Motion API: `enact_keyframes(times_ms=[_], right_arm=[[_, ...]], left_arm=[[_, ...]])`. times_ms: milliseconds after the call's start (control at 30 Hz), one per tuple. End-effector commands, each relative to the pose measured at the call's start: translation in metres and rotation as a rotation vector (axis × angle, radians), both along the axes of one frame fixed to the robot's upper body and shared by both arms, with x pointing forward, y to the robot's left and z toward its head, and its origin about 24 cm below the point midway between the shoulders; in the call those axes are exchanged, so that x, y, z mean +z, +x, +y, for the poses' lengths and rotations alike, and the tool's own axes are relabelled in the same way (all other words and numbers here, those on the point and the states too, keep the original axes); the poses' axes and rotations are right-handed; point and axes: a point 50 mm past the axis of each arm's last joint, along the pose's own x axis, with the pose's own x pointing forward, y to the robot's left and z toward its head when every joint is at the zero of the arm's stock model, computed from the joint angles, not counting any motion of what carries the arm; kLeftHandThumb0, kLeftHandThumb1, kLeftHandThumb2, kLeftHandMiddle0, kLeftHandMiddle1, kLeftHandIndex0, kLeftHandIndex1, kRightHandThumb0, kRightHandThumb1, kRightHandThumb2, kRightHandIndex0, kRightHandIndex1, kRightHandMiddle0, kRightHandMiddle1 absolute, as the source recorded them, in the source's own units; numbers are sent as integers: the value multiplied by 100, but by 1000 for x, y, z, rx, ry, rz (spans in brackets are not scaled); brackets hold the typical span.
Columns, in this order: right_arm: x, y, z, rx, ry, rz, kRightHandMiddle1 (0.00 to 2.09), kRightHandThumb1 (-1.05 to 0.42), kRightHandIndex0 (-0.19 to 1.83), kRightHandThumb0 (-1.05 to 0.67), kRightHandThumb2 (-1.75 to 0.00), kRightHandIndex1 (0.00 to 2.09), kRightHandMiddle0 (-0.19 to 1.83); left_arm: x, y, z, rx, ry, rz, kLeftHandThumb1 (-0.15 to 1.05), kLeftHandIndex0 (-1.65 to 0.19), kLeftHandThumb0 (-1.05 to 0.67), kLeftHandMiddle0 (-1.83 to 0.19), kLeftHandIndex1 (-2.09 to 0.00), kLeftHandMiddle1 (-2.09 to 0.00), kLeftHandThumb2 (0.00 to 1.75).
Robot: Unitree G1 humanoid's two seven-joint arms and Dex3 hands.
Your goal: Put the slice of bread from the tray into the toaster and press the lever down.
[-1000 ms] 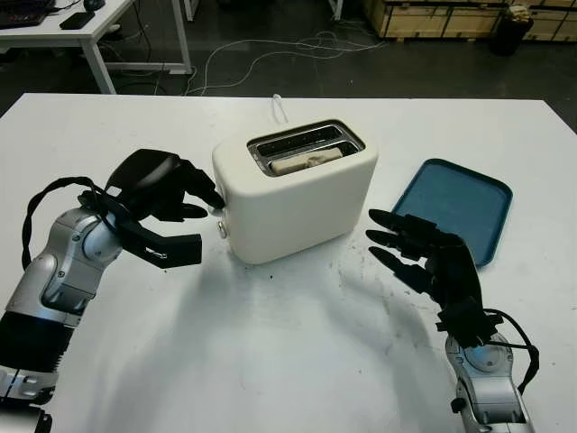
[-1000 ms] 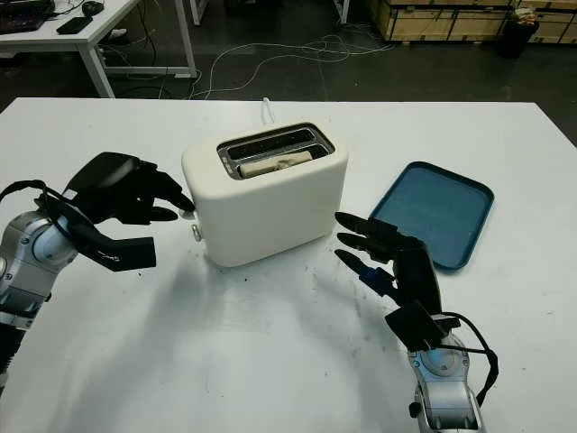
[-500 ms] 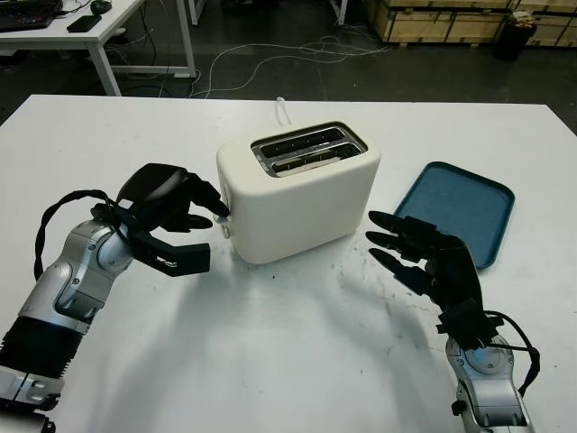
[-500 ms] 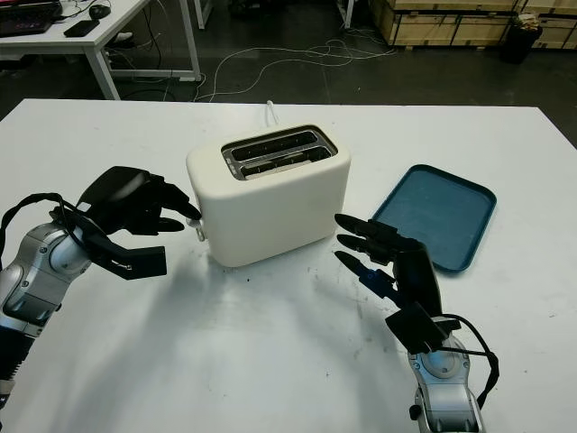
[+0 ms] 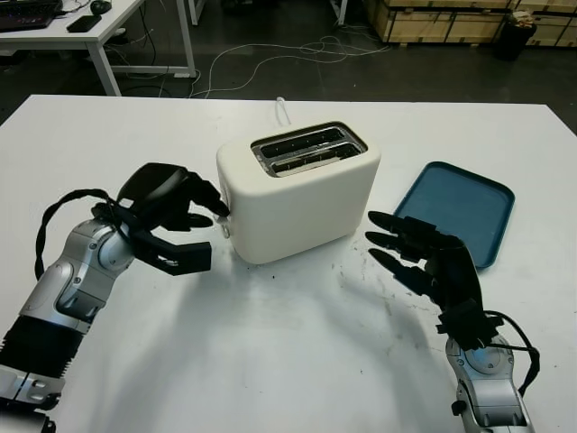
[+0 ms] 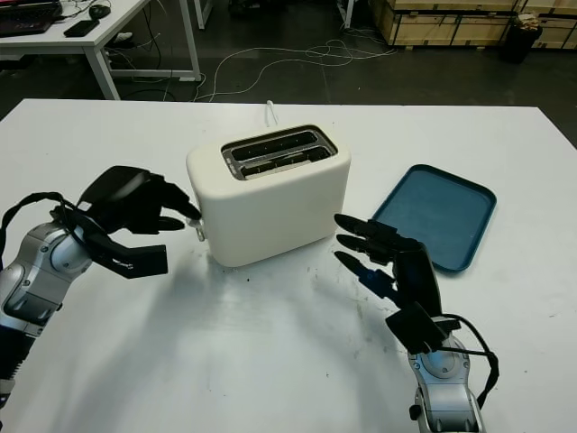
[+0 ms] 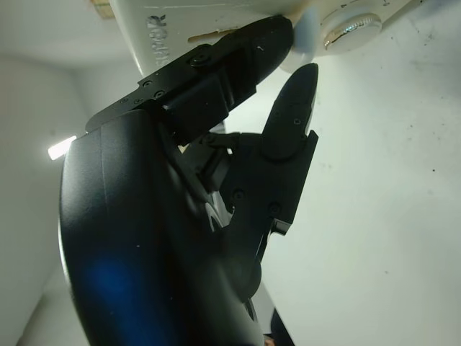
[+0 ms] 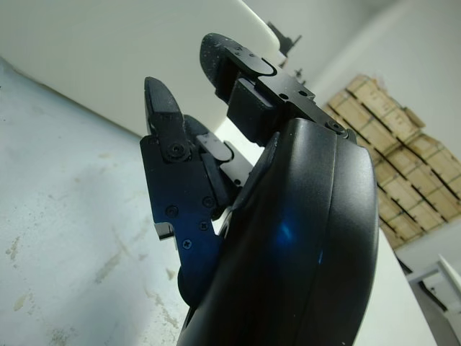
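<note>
— White desk [image 5: 270, 361] in a workshop, cables on the dark floor [image 5: 270, 54] behind it. What stands at the middle?

— A cream-white two-slot plastic toaster [image 5: 302, 203], its white cord [image 5: 281, 108] trailing off the back. The slice of bread has sunk into the front slot, its top edge still just showing. The blue rectangular plastic tray [image 5: 455, 209] lies bare to the toaster's right, near it but apart.

— And the robot's left hand [image 5: 171, 212]?

— At the toaster's left end. Its black fingers [image 7: 238, 65] are curled, with the tips pressed against the small pale lever [image 7: 302, 40] low on that end, just above a round silver knob [image 7: 351, 27]. Nothing is gripped; it is a push, not a pinch.

— The right hand [image 5: 424, 262]?

— Open above the desk, in front of the tray and just beside the toaster's right end, fingers [image 6: 361, 244] pointing toward the toaster without touching it.
</note>
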Motion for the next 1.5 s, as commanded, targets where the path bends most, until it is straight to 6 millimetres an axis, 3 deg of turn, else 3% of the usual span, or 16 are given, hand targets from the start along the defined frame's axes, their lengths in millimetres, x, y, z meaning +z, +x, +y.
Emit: enact_keyframes(times_ms=[0,500,700,900,1067,1267,1367,1467], right_arm=[[3,1,1,3,6,-15,0,-92,95,-20,-7,0,84],[2,-5,-1,1,4,-14,0,-92,94,-19,-6,0,85],[3,-9,-3,6,-7,-22,0,-92,95,-17,-6,1,84],[3,-19,-8,0,-23,-12,0,-92,94,-18,-6,0,84],[1,-30,-14,-2,-28,11,0,-92,93,-19,-6,0,84],[-4,-34,-16,13,-46,48,0,-92,95,-19,-7,1,83],[-7,-31,-15,20,-43,57,1,-92,98,-19,-6,2,84],[-7,-28,-13,22,-52,60,1,-92,98,-22,-6,2,84]], left_arm=[[-20,-3,-5,-24,39,99,83,-122,-24,-76,-1,-154,0],[-9,3,-14,-16,77,57,83,-124,-25,-77,-2,-157,0],[-5,4,-22,-23,122,89,83,-124,-25,-76,-1,-148,0],[-14,1,-35,-62,139,118,81,-127,-27,-76,-3,-156,0],[-45,-20,-57,-54,1,232,84,-124,-27,-75,-1,-144,1],[-119,-59,-98,11,-258,449,90,-118,-31,-74,-1,-109,1],[-144,-74,-112,30,-304,508,90,-118,-26,-76,-2,-120,0],[-147,-74,-112,37,-294,517,91,-118,-28,-77,-2,-124,0]])
